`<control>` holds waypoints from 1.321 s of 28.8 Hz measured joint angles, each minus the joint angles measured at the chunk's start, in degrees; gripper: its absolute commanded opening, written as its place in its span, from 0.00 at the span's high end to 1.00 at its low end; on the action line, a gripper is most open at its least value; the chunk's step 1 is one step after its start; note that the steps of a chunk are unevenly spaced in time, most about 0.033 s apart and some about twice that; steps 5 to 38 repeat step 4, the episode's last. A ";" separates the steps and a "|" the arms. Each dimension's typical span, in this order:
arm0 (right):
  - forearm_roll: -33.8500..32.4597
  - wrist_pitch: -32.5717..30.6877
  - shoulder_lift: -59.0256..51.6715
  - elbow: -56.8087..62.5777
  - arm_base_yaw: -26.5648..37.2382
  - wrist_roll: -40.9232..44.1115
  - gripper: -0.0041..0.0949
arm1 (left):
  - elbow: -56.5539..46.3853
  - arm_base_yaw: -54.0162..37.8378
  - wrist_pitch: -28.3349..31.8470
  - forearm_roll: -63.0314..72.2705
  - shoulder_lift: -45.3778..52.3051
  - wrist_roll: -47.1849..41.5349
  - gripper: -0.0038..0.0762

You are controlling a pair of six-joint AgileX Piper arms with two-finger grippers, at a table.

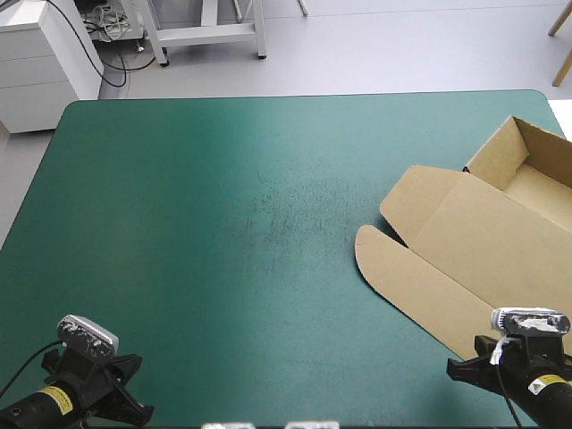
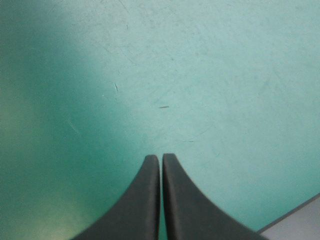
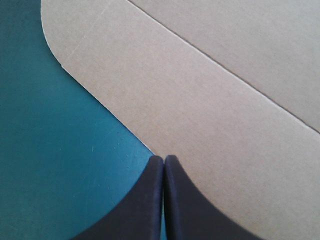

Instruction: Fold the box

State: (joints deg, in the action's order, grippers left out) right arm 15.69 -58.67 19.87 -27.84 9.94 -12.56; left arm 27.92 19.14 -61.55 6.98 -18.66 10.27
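Note:
The brown box [image 1: 483, 237] lies at the table's right side as an open tray with raised walls at the far right and its lid flat toward the middle. My right gripper [image 3: 163, 159] is shut and empty, its tips at the near edge of the flat lid [image 3: 210, 100], over the line where board meets the teal-green cover. In the high view that gripper [image 1: 465, 368] sits at the near right corner. My left gripper [image 2: 161, 158] is shut with nothing in it, over bare cover at the near left [image 1: 134, 413], far from the box.
The teal-green cover [image 1: 223, 223] stretches bare from the left edge to the box. The table's near edge shows beside my left gripper [image 2: 295, 225]. The box's far corner reaches past the table's right edge.

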 measured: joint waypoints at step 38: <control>0.90 0.26 -0.06 0.00 0.00 0.22 0.97 | 0.00 0.00 0.00 0.26 0.00 0.04 0.96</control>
